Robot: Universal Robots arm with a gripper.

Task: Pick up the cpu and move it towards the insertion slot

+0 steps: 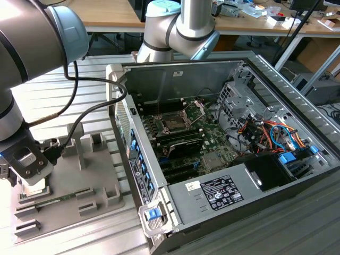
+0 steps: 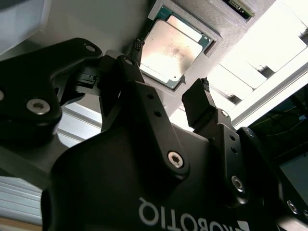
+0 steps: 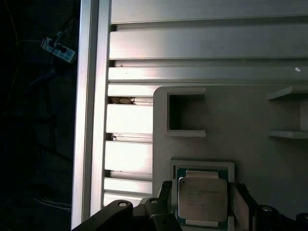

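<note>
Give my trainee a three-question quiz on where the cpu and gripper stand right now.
1. True or false: the cpu lies outside the computer case that holds the insertion slot.
2. The gripper is: A) shut on the cpu, B) open, a finger each side of the cpu, C) shut on nothing.
3. Fill in: the cpu rests in a recess of the grey ____.
Key: 1 true; 2 B; 3 tray.
</note>
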